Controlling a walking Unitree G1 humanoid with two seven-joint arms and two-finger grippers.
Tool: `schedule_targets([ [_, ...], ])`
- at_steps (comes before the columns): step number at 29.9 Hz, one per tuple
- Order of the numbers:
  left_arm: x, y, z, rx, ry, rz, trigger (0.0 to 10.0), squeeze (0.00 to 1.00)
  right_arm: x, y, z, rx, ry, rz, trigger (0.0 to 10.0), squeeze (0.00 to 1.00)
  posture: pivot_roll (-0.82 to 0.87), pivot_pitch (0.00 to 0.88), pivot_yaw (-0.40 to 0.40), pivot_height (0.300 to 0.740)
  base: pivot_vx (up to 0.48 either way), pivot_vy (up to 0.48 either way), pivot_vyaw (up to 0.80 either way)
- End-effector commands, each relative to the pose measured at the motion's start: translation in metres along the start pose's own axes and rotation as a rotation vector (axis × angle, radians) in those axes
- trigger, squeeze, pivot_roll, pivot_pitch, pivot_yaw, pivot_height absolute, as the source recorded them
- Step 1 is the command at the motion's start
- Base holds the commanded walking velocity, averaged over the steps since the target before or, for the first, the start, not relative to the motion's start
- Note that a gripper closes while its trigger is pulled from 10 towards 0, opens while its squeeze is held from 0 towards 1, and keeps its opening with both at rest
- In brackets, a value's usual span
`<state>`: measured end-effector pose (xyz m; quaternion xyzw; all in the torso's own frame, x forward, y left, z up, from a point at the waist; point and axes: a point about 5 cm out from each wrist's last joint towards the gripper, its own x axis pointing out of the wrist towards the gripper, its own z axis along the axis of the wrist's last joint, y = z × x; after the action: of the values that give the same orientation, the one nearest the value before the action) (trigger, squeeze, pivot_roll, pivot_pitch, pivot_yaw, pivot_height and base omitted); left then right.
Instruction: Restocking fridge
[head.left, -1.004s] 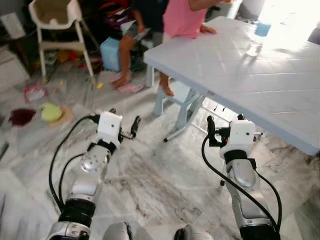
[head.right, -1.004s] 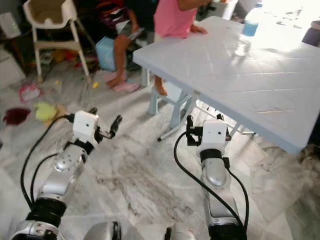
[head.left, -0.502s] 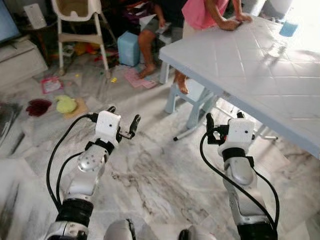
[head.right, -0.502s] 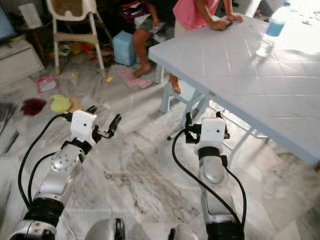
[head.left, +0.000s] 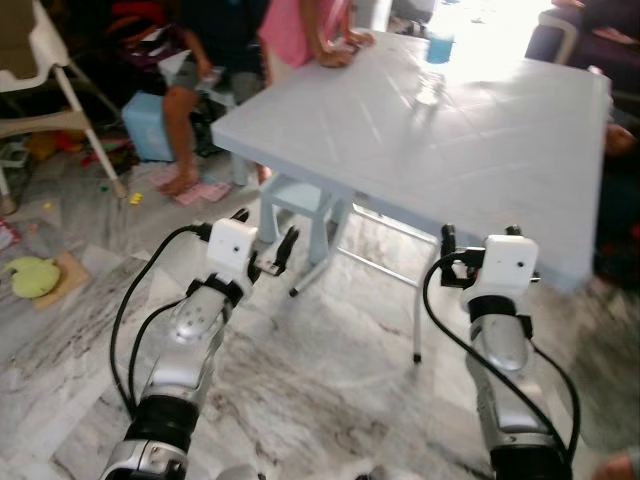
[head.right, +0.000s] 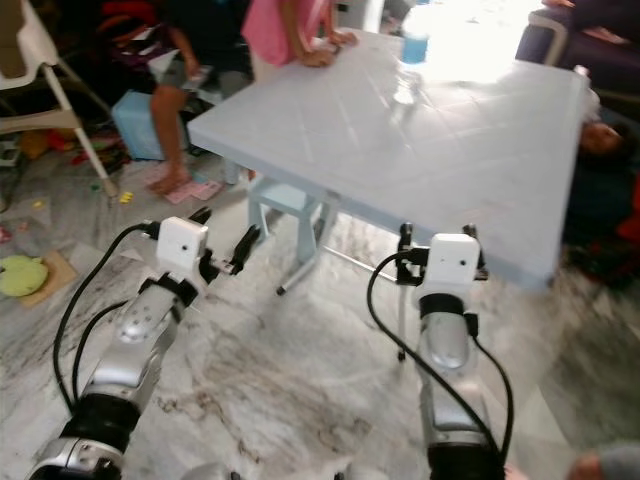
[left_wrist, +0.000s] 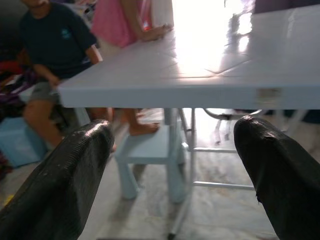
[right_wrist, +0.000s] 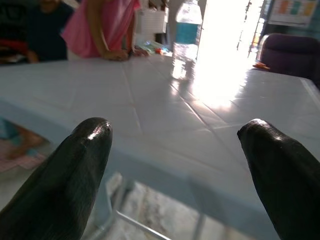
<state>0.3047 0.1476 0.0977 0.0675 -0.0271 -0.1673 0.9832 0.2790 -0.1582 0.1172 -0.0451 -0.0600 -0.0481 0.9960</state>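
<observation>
A clear water bottle (head.left: 433, 72) with a blue label stands at the far side of a light blue plastic table (head.left: 470, 150). My left gripper (head.left: 265, 233) is held out open over the marble floor, short of the table's near left corner, with nothing between its fingers (left_wrist: 75, 175). My right gripper (head.left: 479, 237) is open and empty too, level with the table's near edge. In the right wrist view the bottle (right_wrist: 186, 37) stands far beyond the fingertips (right_wrist: 85, 165).
A person in pink (head.left: 300, 25) leans on the table's far corner, and a person in a dark shirt (head.left: 195, 50) sits beside. A small blue stool (head.left: 300, 195) stands under the table. Further left are a white high chair (head.left: 40, 70), a blue box (head.left: 150, 125) and toys (head.left: 30, 275).
The view has swung round and closed in, so the table now lies straight ahead instead of off to the right. Both arms keep the same pose, fingers still open.
</observation>
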Motion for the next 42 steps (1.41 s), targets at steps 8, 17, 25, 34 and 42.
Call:
schedule_targets([
  [8, 0.009, -0.012, 0.011, -0.023, -0.05, -0.035, 10.0, 0.0, 0.001, -0.011, 0.004, -0.031, -0.02, -0.037, 10.0, 0.0, -0.06, 0.038, 0.017, 0.74, 0.414, 0.157, 0.0],
  [17, 0.012, -0.011, 0.014, -0.027, -0.056, -0.035, 10.0, 0.0, 0.004, -0.01, 0.008, -0.03, -0.039, -0.026, 10.0, 0.0, -0.06, 0.045, 0.021, 0.74, 0.425, 0.0, 0.0],
  [25, 0.013, -0.012, 0.02, -0.017, -0.073, -0.038, 10.0, 0.0, 0.008, -0.011, 0.015, -0.043, -0.068, -0.023, 10.0, 0.0, -0.06, 0.061, 0.023, 0.74, 0.427, 0.0, 0.0],
  [34, 0.016, -0.017, 0.022, -0.028, -0.078, -0.053, 10.0, 0.0, 0.01, -0.008, 0.02, -0.051, -0.087, 0.007, 10.0, 0.0, -0.06, 0.073, 0.023, 0.74, 0.424, 0.0, 0.0],
  [42, 0.014, -0.021, 0.019, -0.046, -0.065, -0.063, 10.0, 0.0, 0.009, -0.009, 0.02, -0.065, -0.087, -0.002, 10.0, 0.0, -0.07, 0.07, 0.024, 0.74, 0.42, 0.0, 0.0],
])
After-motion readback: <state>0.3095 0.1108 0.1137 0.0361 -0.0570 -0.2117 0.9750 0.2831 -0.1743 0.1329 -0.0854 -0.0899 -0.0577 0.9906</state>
